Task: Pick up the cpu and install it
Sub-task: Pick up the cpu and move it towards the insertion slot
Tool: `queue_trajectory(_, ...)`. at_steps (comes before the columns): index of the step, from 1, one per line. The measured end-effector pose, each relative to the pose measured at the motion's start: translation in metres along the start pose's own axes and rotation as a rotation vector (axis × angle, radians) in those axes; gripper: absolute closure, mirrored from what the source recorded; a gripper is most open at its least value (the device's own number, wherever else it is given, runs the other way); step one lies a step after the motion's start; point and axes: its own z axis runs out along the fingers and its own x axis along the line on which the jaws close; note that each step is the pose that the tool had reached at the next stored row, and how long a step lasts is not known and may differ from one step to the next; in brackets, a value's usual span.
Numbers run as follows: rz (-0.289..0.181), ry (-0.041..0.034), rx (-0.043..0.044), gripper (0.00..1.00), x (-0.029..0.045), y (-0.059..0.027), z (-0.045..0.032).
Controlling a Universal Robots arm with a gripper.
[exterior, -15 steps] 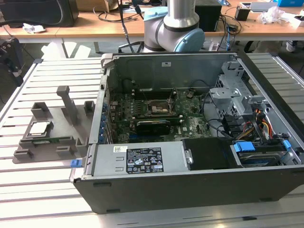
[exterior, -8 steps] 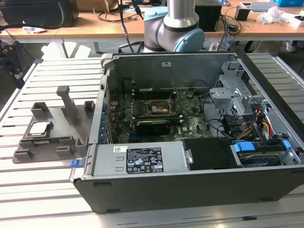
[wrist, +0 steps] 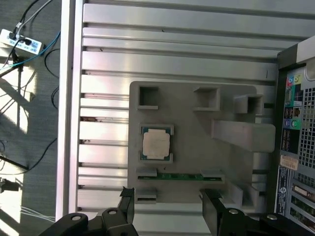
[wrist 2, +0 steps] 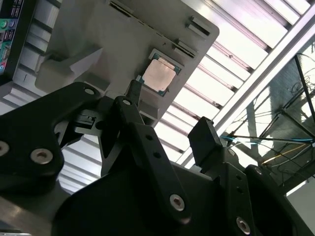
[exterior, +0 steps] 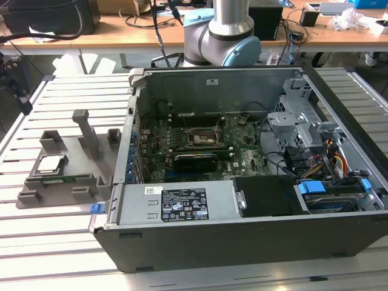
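Cpu (wrist: pixel 156 143) in tray (wrist: pixel 197 147) beneath wide-spread gripper (wrist: pixel 167 192)

Nothing legible here tbh. The power supply (exterior: pixel 221 206) has a black label (exterior: pixel 183 204) and a white sticker (exterior: pixel 153 190), and the case rear (wrist: pixel 301 147) has a pale sticker (wrist: pixel 288 162). Same for the cpu (wrist: pixel 156 143) lid, print's too tiny to make out.
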Motion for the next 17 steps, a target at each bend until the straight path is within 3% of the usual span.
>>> queue_trajectory(17,0.000,0.0000,0.0000,0.34,0.0003,0.0004,0.0099)
